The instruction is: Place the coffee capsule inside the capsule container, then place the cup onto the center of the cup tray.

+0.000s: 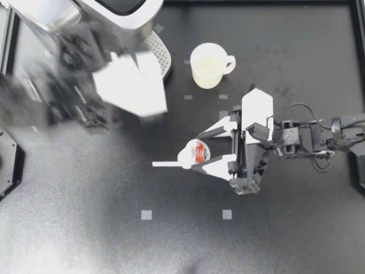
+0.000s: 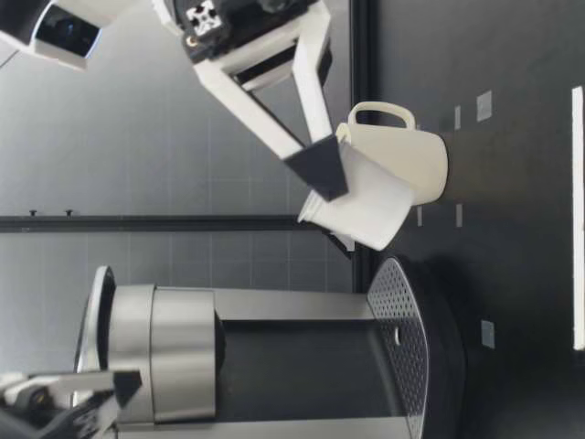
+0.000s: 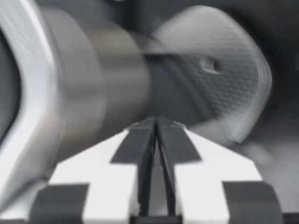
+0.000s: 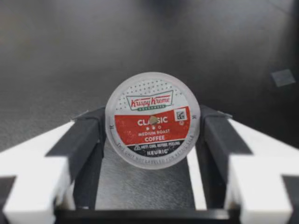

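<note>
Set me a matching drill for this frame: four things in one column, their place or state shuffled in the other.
1. coffee capsule
2. cup
3. left gripper
4. cup tray

A. fingers shut, nothing between them
B. standing on the table beside the tray
C. perforated, at the foot of the coffee machine
D. clamped between the right gripper fingers

Pairs: 1-D, 2-B, 3-A, 4-C

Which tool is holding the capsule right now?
My right tool: it is shut on the coffee capsule. My left tool is shut with nothing in it, beside the coffee machine.
</note>
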